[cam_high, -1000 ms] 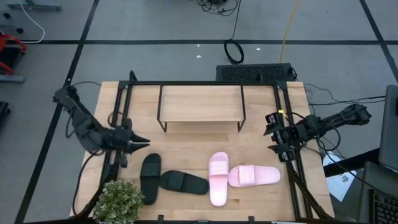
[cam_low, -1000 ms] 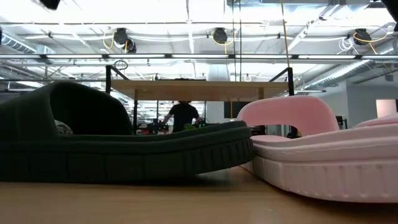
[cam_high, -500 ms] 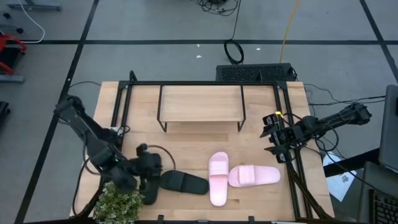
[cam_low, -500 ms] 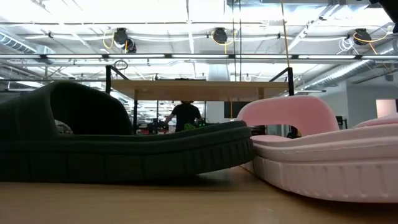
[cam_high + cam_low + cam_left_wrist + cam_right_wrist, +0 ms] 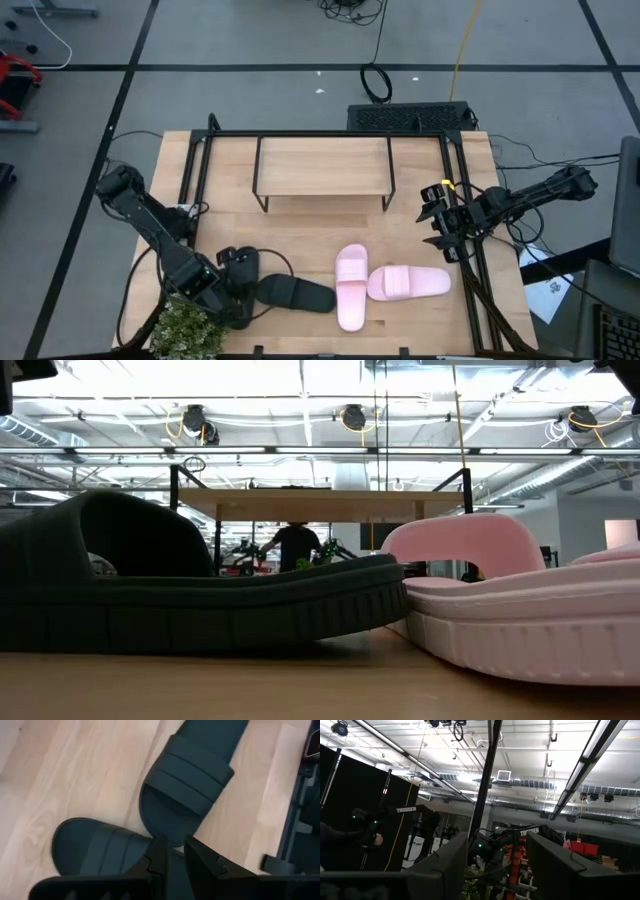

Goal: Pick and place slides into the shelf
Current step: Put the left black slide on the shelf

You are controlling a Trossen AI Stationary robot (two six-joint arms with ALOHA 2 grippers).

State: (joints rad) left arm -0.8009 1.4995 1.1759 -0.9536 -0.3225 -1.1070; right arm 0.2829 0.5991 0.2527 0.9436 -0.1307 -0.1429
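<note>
Change noted: within the last second the left arm has swung from the tabletop's left edge, near the frame post, down to the near-left corner. The left gripper [image 5: 238, 262] now sits over the upright black slide [image 5: 240, 285]; a second ago it stood clear above it. In the left wrist view the jaws are nearly together, a narrow gap showing, with nothing between them, poised above the two black slides where the second black slide [image 5: 192, 780] overlaps the first. Judgement: this is the approach to the first pick; no slide has yet been grasped or moved.

The right gripper [image 5: 436, 222] waits at the right edge, jaws apart and empty, pointing out into the room.

Position of task items: both black slides and both pink slides [image 5: 352, 285] lie along the near side of the tabletop [image 5: 300, 225]; the second pink slide [image 5: 408, 283] touches the first. The shelf [image 5: 322, 166] stands at the far side, nothing on it.

Clearances: a potted plant [image 5: 186, 322] crowds the left arm at the near-left corner. The open strip between slides and shelf is unobstructed. The black frame posts [image 5: 196, 175] flank the shelf closely.
</note>
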